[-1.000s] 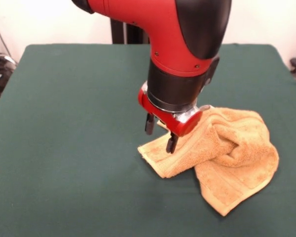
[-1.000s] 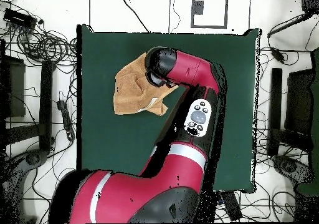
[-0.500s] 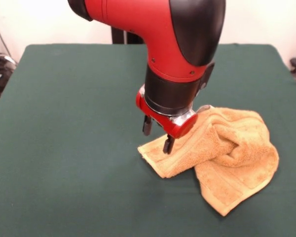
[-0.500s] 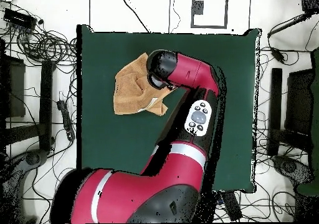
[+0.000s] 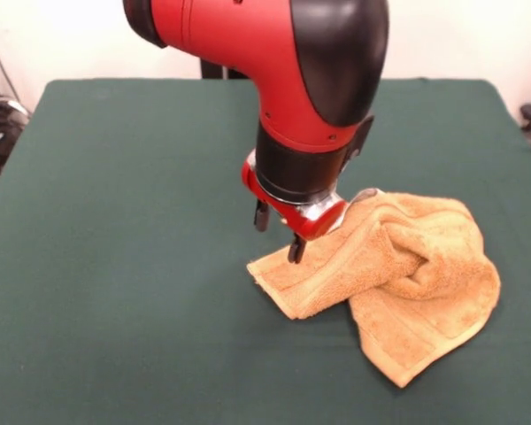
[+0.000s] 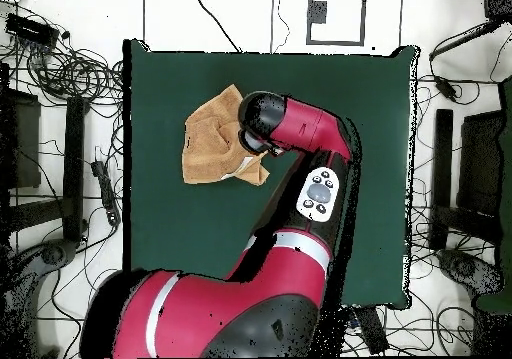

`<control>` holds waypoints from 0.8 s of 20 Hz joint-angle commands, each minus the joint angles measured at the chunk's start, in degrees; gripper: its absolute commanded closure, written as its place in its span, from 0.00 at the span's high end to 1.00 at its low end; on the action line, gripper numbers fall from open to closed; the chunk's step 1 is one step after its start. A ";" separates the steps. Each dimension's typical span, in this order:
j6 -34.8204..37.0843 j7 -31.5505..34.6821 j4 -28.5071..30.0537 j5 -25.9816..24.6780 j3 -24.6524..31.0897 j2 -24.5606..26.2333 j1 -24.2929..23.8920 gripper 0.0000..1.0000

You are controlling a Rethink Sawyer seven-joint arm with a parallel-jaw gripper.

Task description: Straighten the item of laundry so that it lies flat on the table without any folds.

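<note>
Broadly, the dark green table (image 5: 115, 266) is lying under the red and black arm (image 5: 292, 62), which is leaning over the crumpled orange towel (image 5: 407, 274); no containers are showing. Since a second ago the gripper (image 5: 279, 233) is sitting a little lower and further left. Its jaws are standing apart, holding nothing, one fingertip hovering just above the towel's folded left edge.

gripper (image 5: 278, 235) lower, farther back

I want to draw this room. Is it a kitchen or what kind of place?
Probably a robot lab, not a kitchen. A red arm with a gripper works over a towel on a green-covered table, and tangled cables lie around it.
</note>
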 commanded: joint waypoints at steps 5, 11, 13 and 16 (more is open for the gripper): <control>-8.09 13.82 9.70 2.76 6.76 2.92 1.74 1.00; -13.29 14.12 8.41 4.14 7.49 4.35 1.61 1.00; -13.67 13.82 8.16 4.28 7.67 4.56 1.46 1.00; -13.76 13.57 7.82 4.29 7.74 4.82 1.32 1.00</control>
